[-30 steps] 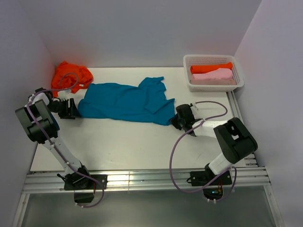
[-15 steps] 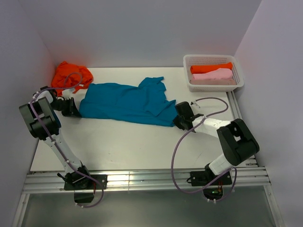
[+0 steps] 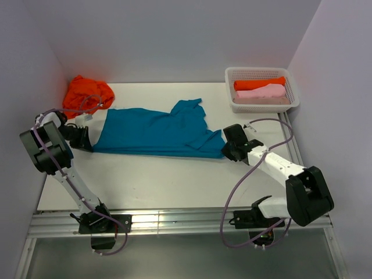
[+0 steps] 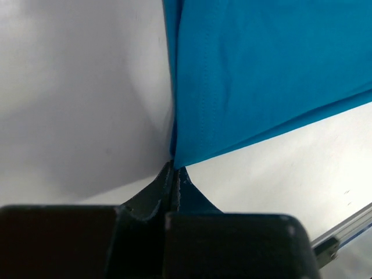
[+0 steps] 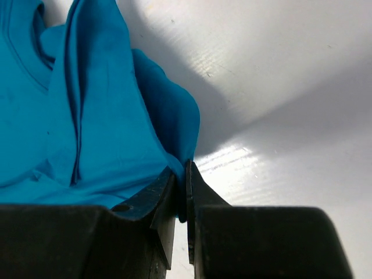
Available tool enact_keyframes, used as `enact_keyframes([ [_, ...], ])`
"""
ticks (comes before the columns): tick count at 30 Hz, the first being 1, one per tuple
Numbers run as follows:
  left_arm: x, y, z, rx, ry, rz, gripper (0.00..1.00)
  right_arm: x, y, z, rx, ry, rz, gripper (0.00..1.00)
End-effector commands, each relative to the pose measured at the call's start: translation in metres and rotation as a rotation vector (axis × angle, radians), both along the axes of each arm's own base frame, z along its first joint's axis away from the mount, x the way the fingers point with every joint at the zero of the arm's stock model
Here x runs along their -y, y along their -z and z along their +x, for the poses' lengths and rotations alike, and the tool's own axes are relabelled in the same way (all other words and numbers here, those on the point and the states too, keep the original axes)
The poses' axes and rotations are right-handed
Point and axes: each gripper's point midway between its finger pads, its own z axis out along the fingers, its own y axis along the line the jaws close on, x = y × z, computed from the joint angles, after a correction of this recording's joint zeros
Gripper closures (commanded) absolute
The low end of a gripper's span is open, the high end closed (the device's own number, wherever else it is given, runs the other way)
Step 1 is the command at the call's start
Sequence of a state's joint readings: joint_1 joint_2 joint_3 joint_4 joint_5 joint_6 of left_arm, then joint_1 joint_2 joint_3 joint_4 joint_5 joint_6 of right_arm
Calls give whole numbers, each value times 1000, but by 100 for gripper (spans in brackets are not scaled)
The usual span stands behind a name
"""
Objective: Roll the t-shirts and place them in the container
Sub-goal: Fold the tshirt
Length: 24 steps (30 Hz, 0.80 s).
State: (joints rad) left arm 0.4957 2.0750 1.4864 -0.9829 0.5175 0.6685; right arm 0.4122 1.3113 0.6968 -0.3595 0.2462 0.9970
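Teal, clamped at both ends of shirt [image 3: 154, 132] by left gripper [image 4: 174, 167] and right gripper [image 5: 186, 168] (thin bites); may slip free if stretched

Near half of the bench [image 3: 163, 180] is bare, so loads of room to swing through there. The teal t-shirt [image 3: 157, 132] spans the middle, pinched by the left end effector [image 3: 90, 142] and right end effector [image 3: 226, 151]. The far side is tighter: crumpled orange t-shirt [image 3: 87, 92] in the left corner, basket [image 3: 264, 107] in the right, walls close behind.
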Motion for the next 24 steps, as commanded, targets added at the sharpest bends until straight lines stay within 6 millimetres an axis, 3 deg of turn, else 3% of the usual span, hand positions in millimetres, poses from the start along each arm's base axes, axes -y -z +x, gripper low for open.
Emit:
enact_keyframes([
  [1, -28, -17, -23, 11, 69, 116, 100, 20, -7, -14, -34, 7, -79, 86],
  [7, -29, -11, -57, -43, 133, 142, 100, 14, 4, -37, -87, -42, -64, 87],
  [9, -26, -7, -64, -53, 152, 140, 100, 10, 13, -46, -116, -55, -59, 82],
  [12, -21, -7, -66, -55, 157, 117, 84, 3, 26, -54, -152, -77, -74, 72],
  [13, -21, -8, -64, -48, 156, 115, 71, 1, 29, -56, -164, -81, -81, 68],
  [16, -21, -18, -55, -5, 153, 108, 53, -1, 36, -59, -187, -92, -105, 55],
  [19, -26, -34, -41, 44, 145, 124, 47, 0, 26, -54, -171, -90, -120, 49],
  [24, -39, -70, -6, 152, 113, 154, 43, -3, -18, -31, -70, -84, -128, 49],
])
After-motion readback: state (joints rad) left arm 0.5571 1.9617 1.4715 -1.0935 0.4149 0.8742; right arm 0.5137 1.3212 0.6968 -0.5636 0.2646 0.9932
